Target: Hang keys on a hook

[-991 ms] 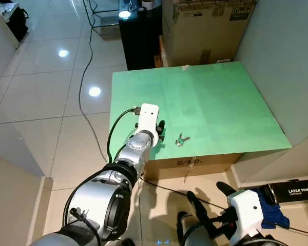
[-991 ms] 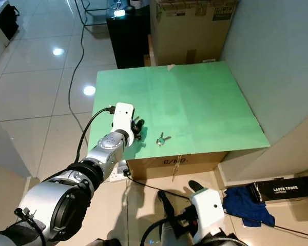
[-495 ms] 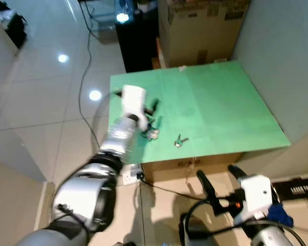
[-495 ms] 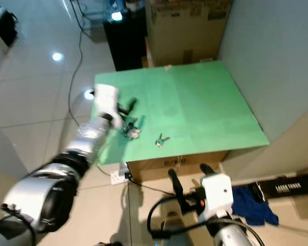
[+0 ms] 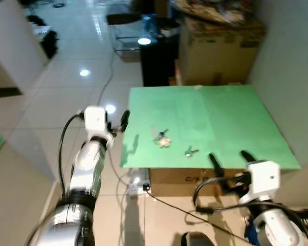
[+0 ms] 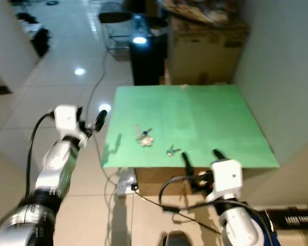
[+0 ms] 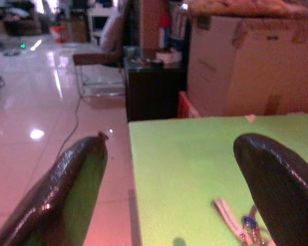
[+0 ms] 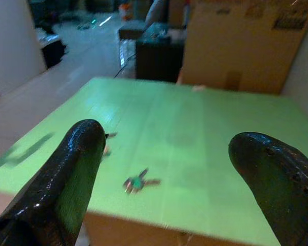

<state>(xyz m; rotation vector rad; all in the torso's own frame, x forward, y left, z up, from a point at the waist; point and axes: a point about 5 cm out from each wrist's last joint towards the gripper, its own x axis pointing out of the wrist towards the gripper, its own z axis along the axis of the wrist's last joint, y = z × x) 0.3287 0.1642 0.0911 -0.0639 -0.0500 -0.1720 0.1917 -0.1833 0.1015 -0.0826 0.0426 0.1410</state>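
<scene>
Both your grippers' fingers are spread and empty: the left gripper (image 5: 117,123) has pulled back off the green table (image 5: 236,107), leaving the key bunch (image 5: 162,139) lying there beside a small key (image 5: 190,151), while the right gripper (image 5: 230,160) hovers near the front edge, so nothing is hung.

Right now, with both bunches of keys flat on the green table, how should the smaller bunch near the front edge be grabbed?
Probably from straight above, by the ring end: the small keys lie flat on the green table, so there is nothing to grip from the side. The open right end effector is closest, at the front edge.
</scene>
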